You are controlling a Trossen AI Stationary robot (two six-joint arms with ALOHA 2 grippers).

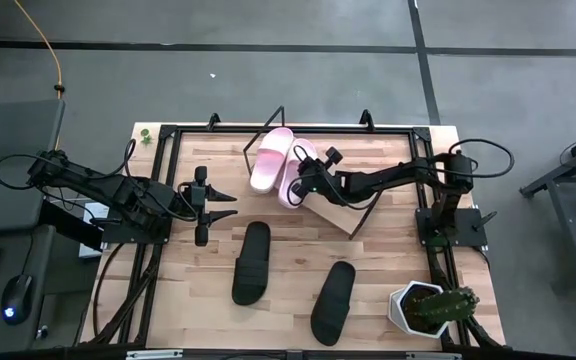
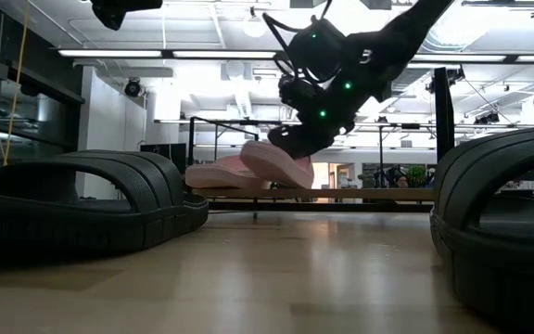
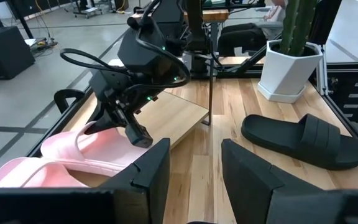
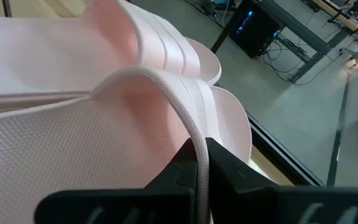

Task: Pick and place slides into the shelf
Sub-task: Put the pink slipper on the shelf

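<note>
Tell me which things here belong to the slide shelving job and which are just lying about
Job: two pink slides, the second pinched in the right gripper; two black slides; shelf.
Lying about: potted cactus, computer mouse.

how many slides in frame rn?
4. Two pink slides on the shelf, one pinched by the right gripper. Two black slides on the table.

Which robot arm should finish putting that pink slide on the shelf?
The right one, probably. The right gripper is already shut on the edge of the second pink slide, over the shelf. The left gripper hangs open farther off, holding nothing, nearer a black slide.
</note>
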